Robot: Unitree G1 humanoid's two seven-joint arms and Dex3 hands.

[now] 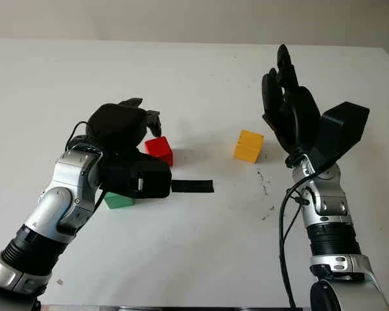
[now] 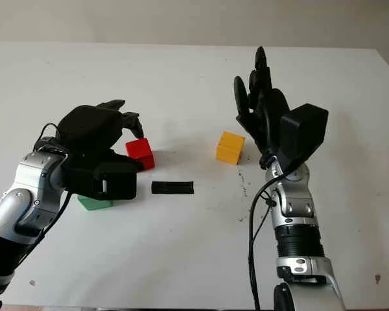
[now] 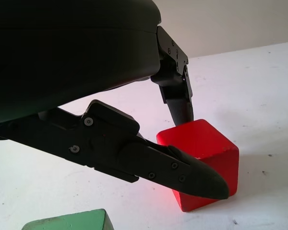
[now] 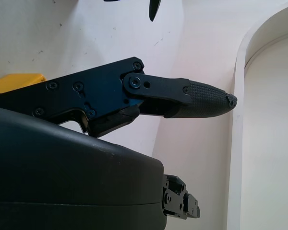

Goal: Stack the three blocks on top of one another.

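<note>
Left hand (image 1: 126, 126) curled around red block (image 1: 159, 149), one finger on each side, block sitting on white surface (image 1: 194, 71). Green block (image 1: 119, 200) tucked under that wrist. Yellow block (image 1: 248, 146) off alone, just beside raised right hand (image 1: 288, 107), open, holding nothing. Black strip (image 1: 192, 186) near middle.

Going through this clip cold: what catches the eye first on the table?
The left hand hunched over the red block, its fingers closing around it though a firm grasp isn't certain, with the green block half tucked under that wrist. To the right, the open right hand stands raised just beside the yellow block. A black strip lies on the white table between them.
</note>
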